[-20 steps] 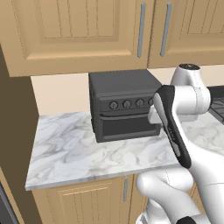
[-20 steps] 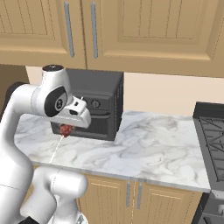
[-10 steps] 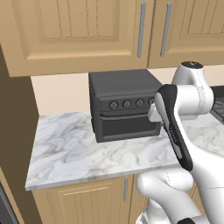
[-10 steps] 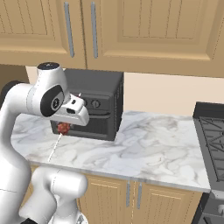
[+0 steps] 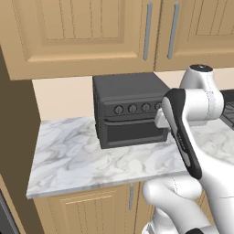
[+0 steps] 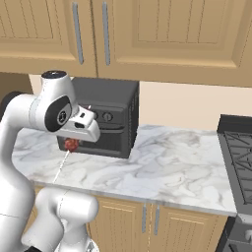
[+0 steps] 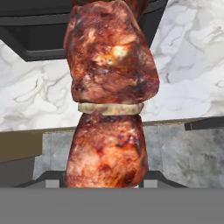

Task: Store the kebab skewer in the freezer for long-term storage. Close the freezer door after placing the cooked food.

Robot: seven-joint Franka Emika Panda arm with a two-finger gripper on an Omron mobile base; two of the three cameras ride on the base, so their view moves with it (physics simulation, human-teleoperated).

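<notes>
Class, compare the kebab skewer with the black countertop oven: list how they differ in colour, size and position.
The kebab skewer is red-brown meat on a pale stick; the countertop oven is black. The skewer is tiny, the oven bulky. The skewer hangs above the marble counter, clamped in the gripper; the oven sits on it. Both are near the counter's middle.

Kebab skewer now further left

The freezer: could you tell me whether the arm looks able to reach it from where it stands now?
Probably not. The gripper holds the skewer above the counter, in front of the oven. Cabinets, a stove and what looks like the fridge's edge surround it, so the base likely must drive first.
</notes>
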